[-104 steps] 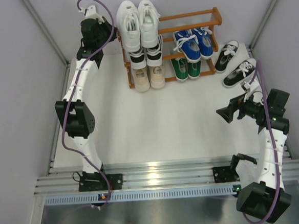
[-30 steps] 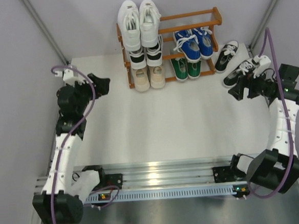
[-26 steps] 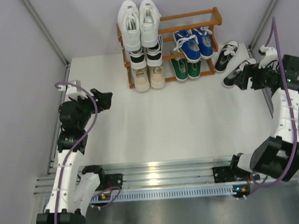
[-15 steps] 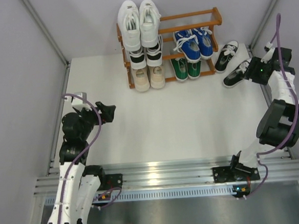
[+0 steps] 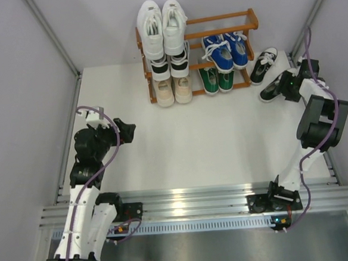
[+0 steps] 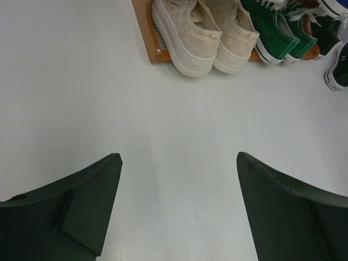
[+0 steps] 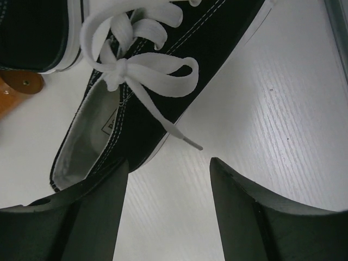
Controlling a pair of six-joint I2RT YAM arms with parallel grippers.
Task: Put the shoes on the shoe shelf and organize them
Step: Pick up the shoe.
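Top external view, going across: the left pincer (image 5: 126, 131) has backed right off from the shelf (image 5: 214, 18) and now hangs over bare bench (image 5: 211, 146), jaws wide apart with nothing in them. The shelf already holds the white pair (image 5: 162, 24), black pair (image 5: 170, 64), beige pair (image 5: 174, 90), blue pair (image 5: 225, 50) and green pair (image 5: 216, 78). The big change is on the right. The right pincer (image 5: 290, 85) has swung out and come down at the heel of the nearer black shoe (image 5: 274, 89), which sits on the bench just right of the shelf, beside its mate (image 5: 263, 63). Right wrist shows the jaws narrowed beside that heel with only bare bench between them, so they haven't got hold yet. I reckon the last pair goes up next.
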